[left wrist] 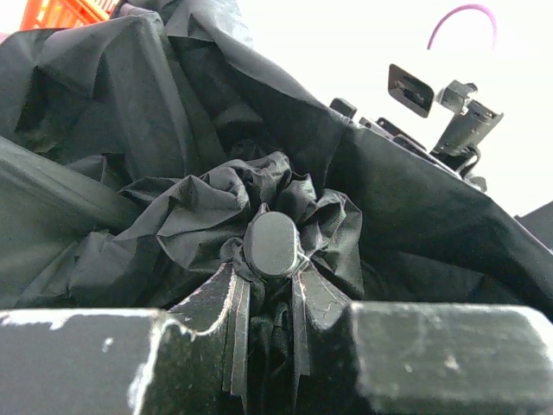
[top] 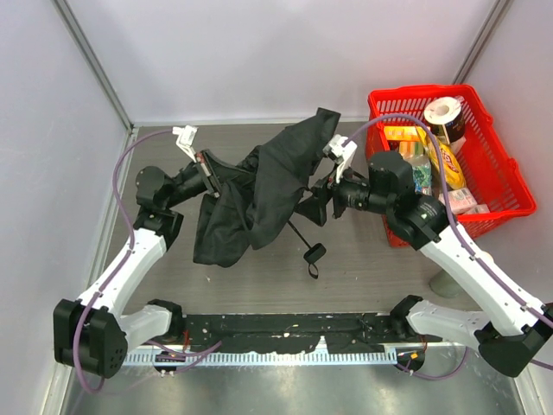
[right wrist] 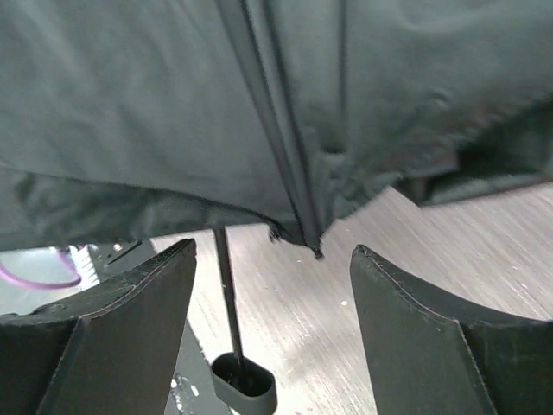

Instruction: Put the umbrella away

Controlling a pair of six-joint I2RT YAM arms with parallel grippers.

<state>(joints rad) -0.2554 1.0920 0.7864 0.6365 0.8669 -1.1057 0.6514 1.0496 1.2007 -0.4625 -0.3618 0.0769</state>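
The black umbrella (top: 259,194) is held up half collapsed over the middle of the table, its canopy loose and crumpled. Its thin shaft (top: 298,232) runs out to the small black handle (top: 316,252) with a strap loop above the table. My left gripper (top: 207,171) is shut on the umbrella's top; in the left wrist view my left gripper (left wrist: 268,294) pinches the gathered fabric just under the round cap (left wrist: 272,245). My right gripper (top: 315,203) is open at the canopy's right edge. In the right wrist view my right gripper (right wrist: 272,251) is empty, with the canopy (right wrist: 259,104) above, and the shaft (right wrist: 226,294) and handle (right wrist: 244,383) between the jaws.
A red basket (top: 415,91) stands at the back right, holding a tape roll (top: 443,112) and several snack packs. A black rail (top: 285,328) runs along the table's near edge between the arm bases. Walls close in on the left, back and right.
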